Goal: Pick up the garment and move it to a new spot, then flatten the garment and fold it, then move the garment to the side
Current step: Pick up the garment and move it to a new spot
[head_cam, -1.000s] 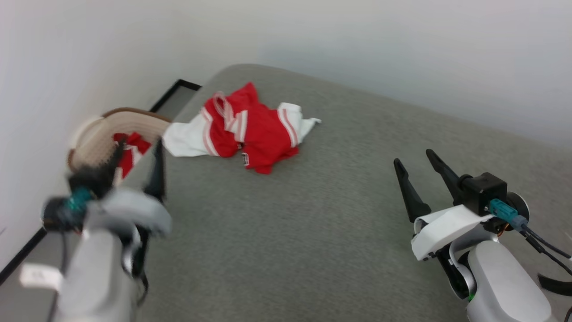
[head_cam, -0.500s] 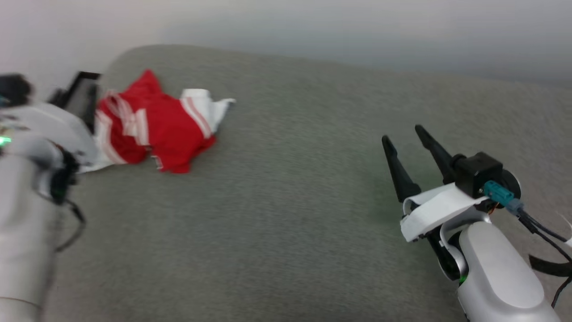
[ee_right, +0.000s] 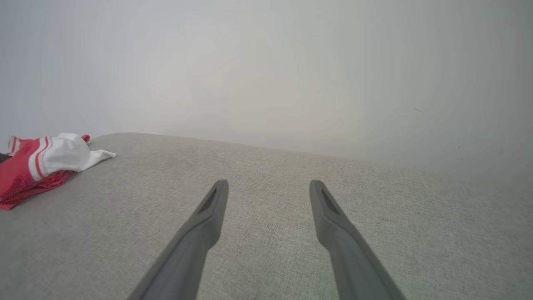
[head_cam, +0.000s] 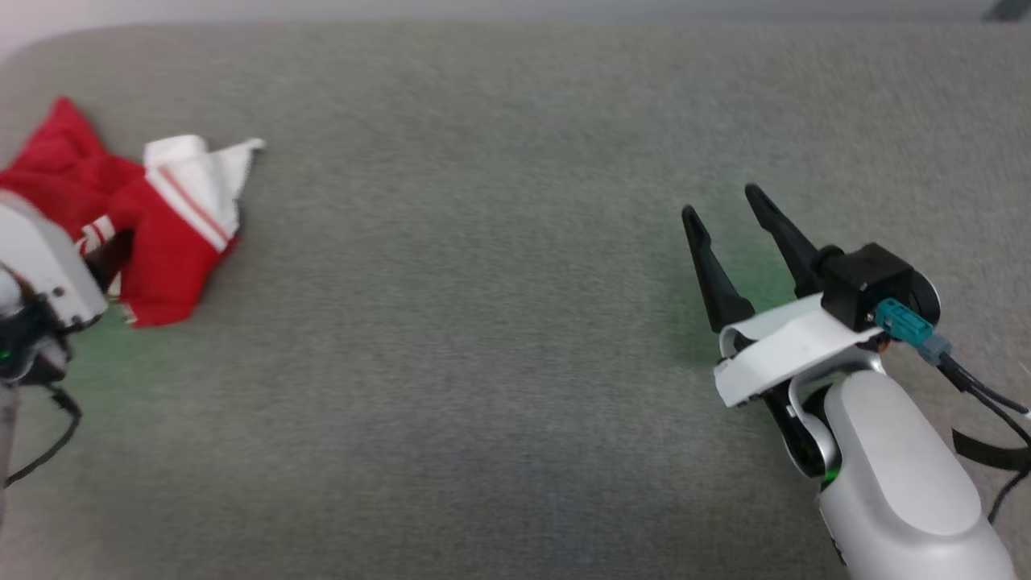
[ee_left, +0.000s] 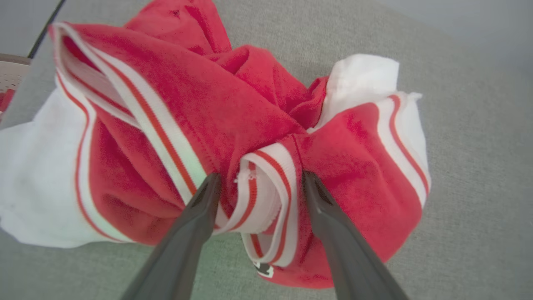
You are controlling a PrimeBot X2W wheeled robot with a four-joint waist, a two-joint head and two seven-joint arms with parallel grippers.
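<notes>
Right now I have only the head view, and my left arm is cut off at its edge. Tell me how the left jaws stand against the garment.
Observer: In the left wrist view the left jaws stand open, one finger on each side of a striped trim fold of the garment.
Operator: Say whether anything is pinched.
Observer: Nothing is pinched; the fold lies loose between the open fingers.
Operator: Report what lies beyond the garment.
Observer: A beige perforated basket shows its corner at that view's left edge.
</notes>
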